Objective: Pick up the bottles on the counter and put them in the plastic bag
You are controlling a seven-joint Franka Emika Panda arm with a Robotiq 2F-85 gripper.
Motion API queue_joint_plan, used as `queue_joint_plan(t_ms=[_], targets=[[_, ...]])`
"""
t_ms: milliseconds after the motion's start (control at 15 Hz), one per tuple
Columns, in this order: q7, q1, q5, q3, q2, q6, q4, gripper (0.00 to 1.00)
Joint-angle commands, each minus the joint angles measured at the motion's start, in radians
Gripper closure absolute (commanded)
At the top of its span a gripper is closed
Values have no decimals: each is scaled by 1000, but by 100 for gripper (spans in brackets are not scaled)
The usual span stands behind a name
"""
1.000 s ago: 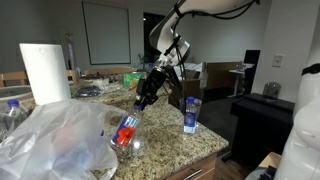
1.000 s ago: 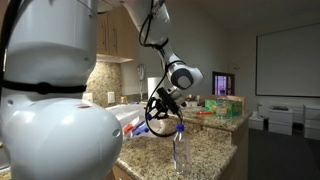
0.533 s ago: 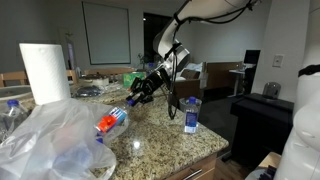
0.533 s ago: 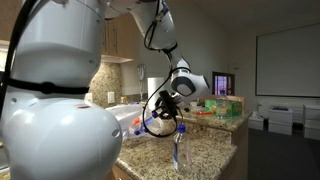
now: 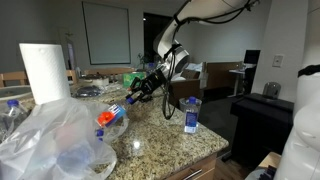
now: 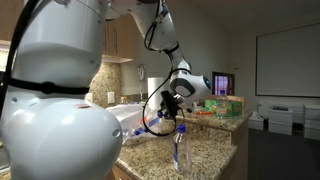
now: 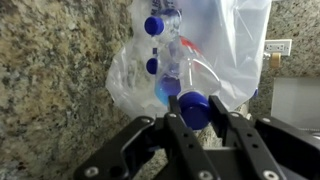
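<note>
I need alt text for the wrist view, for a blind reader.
A black gripper clamps the blue cap of a small clear plastic bottle over a crinkled translucent plastic bag holding more blue-capped bottles, on a speckled granite counter.

Exterior view: above tabletop, looking down on it (image 5: pixel 160 140), set at plastic bag (image 5: pixel 60 140) end. Bag and paper towel roll (image 5: pixel 45 72) close in foreground, hand (image 5: pixel 135 97) mid-distance, dim room behind.
Exterior view: close behind blurred white rounded shape (image 6: pixel 60 110) filling near half of frame; faces along tabletop toward projector screen (image 6: pixel 290 65).
Both exterior views share hand, upright bottle (image 5: pixel 192 115), tabletop corner.
Wrist view: looks along hand toward bag and tabletop, very near; gripped bottle (image 7: pixel 195 108) at lower centre.
</note>
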Motion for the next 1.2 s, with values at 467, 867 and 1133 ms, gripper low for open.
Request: queue_joint_plan(t_ms=[467,867,1133], targets=[[165,14,-56,8,-11,61,-13,91],[163,6,-38,11,-11,21,-8,91],[159,-4,-47,7,-10,-74,-3,91]])
